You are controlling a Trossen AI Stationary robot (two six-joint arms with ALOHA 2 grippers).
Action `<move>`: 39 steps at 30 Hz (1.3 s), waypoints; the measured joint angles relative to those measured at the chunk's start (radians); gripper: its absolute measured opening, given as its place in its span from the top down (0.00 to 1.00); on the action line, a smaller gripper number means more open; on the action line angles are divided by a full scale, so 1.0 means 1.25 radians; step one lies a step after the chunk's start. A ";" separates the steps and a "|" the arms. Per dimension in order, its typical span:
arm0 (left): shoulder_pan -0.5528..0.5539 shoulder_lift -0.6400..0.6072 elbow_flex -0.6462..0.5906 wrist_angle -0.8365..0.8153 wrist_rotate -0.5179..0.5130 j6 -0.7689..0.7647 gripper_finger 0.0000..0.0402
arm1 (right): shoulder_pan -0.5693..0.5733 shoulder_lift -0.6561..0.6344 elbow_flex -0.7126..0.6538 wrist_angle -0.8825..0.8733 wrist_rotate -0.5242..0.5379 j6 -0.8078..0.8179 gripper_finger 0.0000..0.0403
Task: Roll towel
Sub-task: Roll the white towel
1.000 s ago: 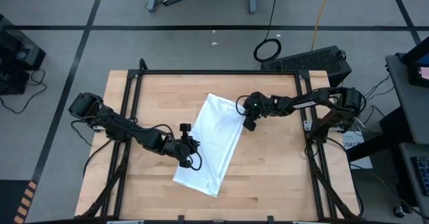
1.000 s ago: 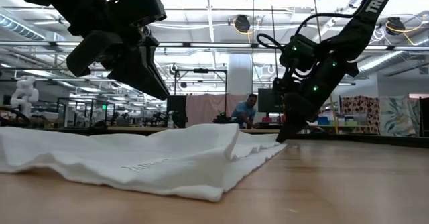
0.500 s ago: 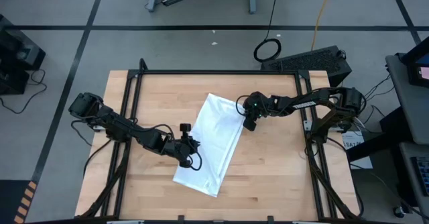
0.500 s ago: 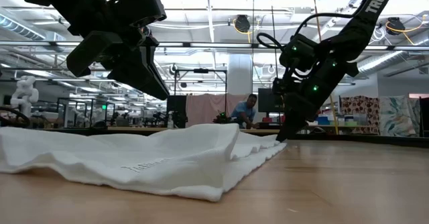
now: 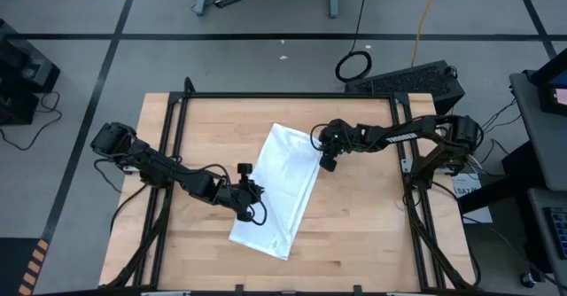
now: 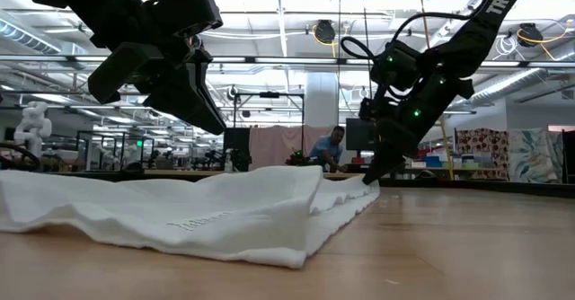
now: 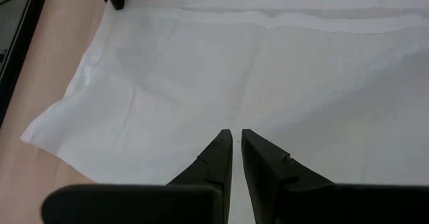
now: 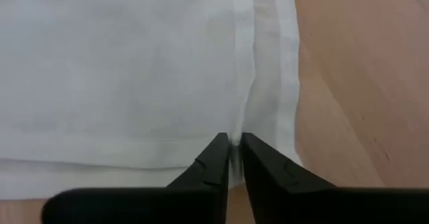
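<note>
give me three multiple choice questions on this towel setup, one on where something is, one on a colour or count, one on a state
1. Where is the right pincer?
A. at the towel's far right edge
B. off the table
C. above a bare table corner

2. What colour is the towel?
A. blue
B. white
C. striped red

3. What state is the towel in?
A. rolled into a tight tube
B. hanging off the table
C. spread out, lying askew on the table

Answers:
1 A: the right pincer meets the towel at its far right edge, and its wrist view shows the tips pinching the hem.
2 B: the cloth is plain white in every view.
3 C: it lies spread at a slant on the table, no roll started; the left pincer, tips nearly together, sits over its near left side.
</note>
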 joint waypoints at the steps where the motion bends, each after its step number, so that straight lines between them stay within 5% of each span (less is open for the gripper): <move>1: 0.000 0.000 0.000 0.000 0.000 0.000 0.89 | 0.000 0.000 0.000 -0.003 0.000 -0.005 0.90; 14: 0.000 0.000 0.000 0.000 0.000 0.000 0.89 | 0.000 0.000 0.000 -0.011 0.014 -0.024 0.92; 28: 0.000 0.000 0.000 0.000 0.000 0.000 0.89 | 0.002 0.000 0.000 -0.011 0.020 -0.027 0.77; 39: 0.000 0.000 0.000 0.000 0.000 0.000 0.89 | 0.001 -0.002 0.000 -0.012 0.024 -0.027 0.98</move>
